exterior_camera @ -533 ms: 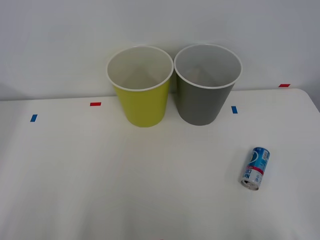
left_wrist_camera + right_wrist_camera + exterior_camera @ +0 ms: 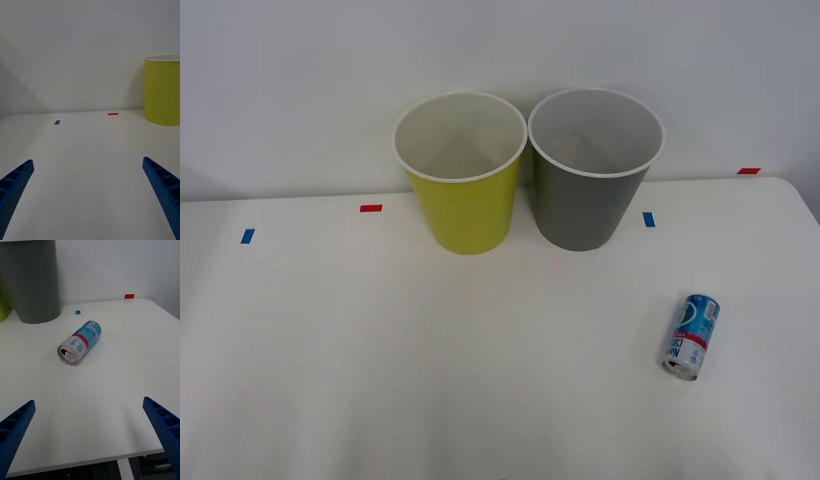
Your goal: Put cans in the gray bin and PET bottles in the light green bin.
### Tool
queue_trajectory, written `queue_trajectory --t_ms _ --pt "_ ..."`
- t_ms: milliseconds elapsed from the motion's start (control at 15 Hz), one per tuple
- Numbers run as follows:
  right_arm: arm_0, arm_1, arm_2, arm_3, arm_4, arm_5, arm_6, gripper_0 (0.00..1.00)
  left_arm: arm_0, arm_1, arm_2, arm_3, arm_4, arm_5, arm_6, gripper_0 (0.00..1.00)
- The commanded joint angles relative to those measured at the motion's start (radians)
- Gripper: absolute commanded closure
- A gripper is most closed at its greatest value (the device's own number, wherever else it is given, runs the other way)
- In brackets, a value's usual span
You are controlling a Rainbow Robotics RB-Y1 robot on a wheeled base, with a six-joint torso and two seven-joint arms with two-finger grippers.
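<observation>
Lying on its side, the can (image 2: 80,342) sits straight ahead of the spread, empty right gripper (image 2: 90,438), long axis angled roughly toward it. Left gripper (image 2: 90,198), also spread, faces away; right arm is probably nearer.

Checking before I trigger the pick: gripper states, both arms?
Left gripper: open, empty, over bare table near the light green bin.
Right gripper: open, empty, short of the can lying on its side.

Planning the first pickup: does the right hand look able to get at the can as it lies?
Probably yes: the can lies on its side on bare table ahead of the open right hand.
</observation>
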State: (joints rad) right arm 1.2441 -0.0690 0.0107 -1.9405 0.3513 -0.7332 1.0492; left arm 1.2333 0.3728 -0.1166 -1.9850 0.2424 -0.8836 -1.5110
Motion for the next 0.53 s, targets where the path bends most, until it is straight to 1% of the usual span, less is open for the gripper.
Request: queue_trajectory --t_ms 67,533 --pt "0.000 0.000 0.000 0.000 0.000 0.000 0.000 0.00 0.000 0.000 0.000 0.000 0.000 0.000 0.000 0.00" --pt "0.000 0.000 0.000 0.000 0.000 0.000 0.000 0.00 0.000 0.000 0.000 0.000 0.000 0.000 0.000 0.00"
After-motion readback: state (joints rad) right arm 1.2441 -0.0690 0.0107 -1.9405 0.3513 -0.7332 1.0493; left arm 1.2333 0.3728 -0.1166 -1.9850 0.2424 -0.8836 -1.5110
